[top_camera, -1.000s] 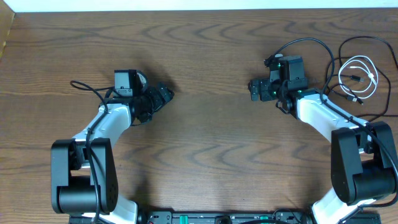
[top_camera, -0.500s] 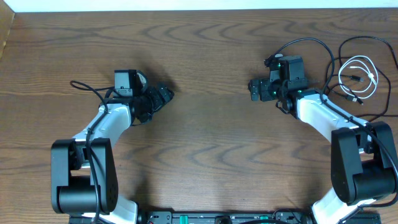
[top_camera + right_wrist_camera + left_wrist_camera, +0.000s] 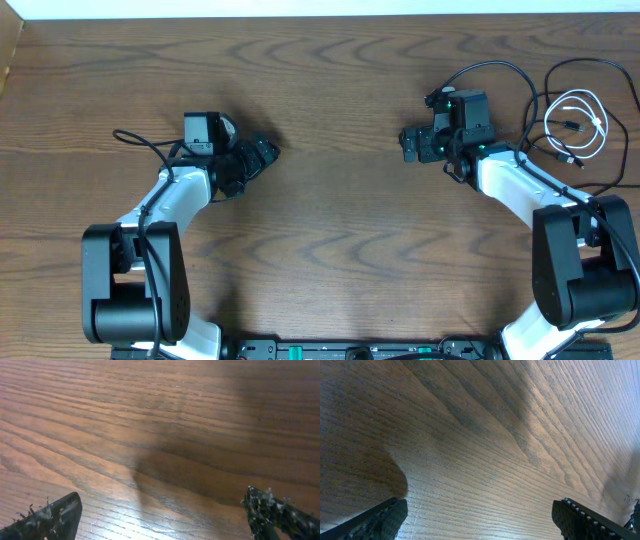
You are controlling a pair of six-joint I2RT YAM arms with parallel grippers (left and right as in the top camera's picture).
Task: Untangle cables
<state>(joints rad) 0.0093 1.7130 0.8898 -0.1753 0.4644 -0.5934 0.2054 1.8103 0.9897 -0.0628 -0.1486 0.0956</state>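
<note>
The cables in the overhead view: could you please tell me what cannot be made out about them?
- black cable: overhead, its loop reaches the right edge and may be cut off.
- Where it meets the white cable: overhead, too small to tell which lies on top.
- Wrist views: only table shows; cables outside both frames.

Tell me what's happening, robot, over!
Left gripper open, empty. Right gripper open, empty. White cable and black cable lying together, far right, untouched. Arm wire loops close by.
</note>
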